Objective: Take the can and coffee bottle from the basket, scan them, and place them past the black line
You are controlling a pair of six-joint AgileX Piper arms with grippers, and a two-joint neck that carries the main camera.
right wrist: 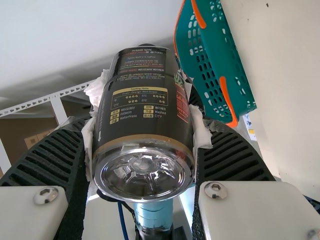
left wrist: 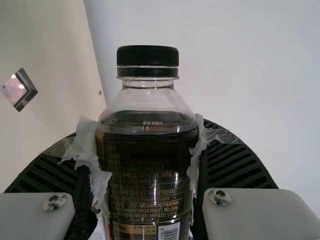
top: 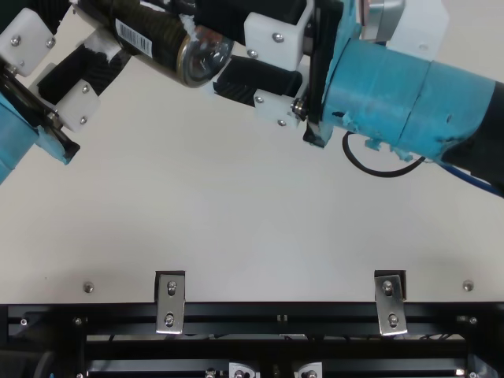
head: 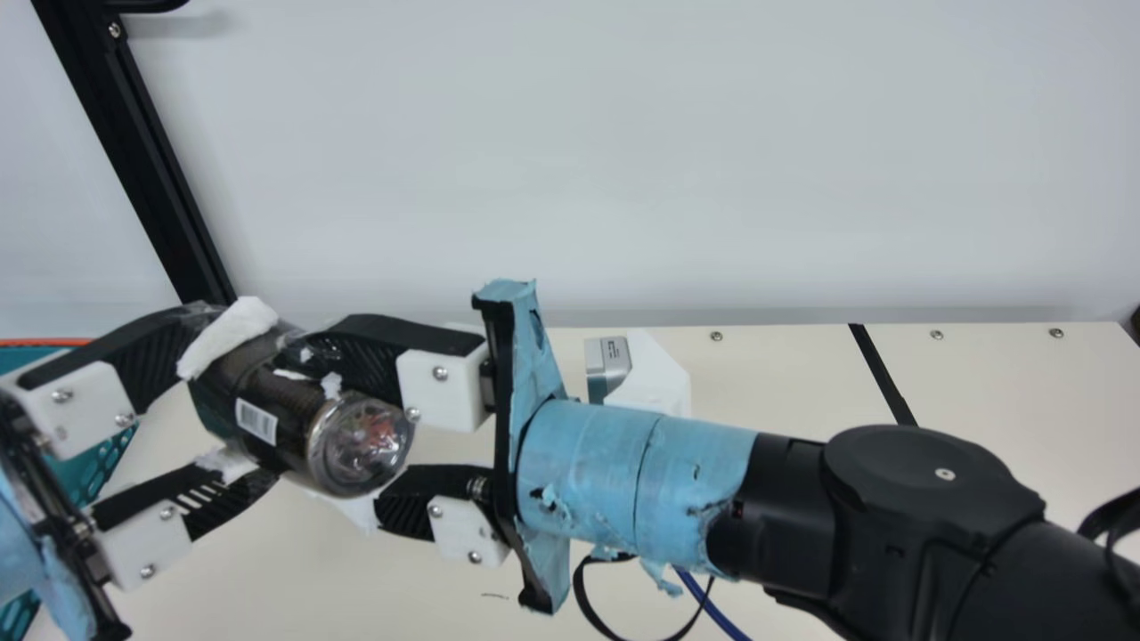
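Above the left part of the table (head: 766, 374), my two grippers share the coffee bottle (head: 289, 423). Left gripper (head: 223, 414): grasping it, ribbed fingers against both sides, ragged white padding (head: 227, 336) at the tips. Right gripper (head: 343, 432): grasping it too, nearer the base, fingers pressed on both sides. Bottle is tilted, off the table, clear base (head: 361, 445) toward near right, other end toward far left. Dark cap (left wrist: 147, 57) on. Dark liquid (left wrist: 150, 122) reaches the shoulder, clear plastic above it. Barcode (head: 256, 420) on the label faces up and near in the main view.

Teal basket (head: 44, 342), orange rim, perforated walls, sits at far left; can't tell what's in it. Grey-and-white device (head: 608, 365) is the wrist camera and its bracket, mounted on my right arm. Black line (head: 882, 374) is farther right; bottle is well apart from it, on its left side.
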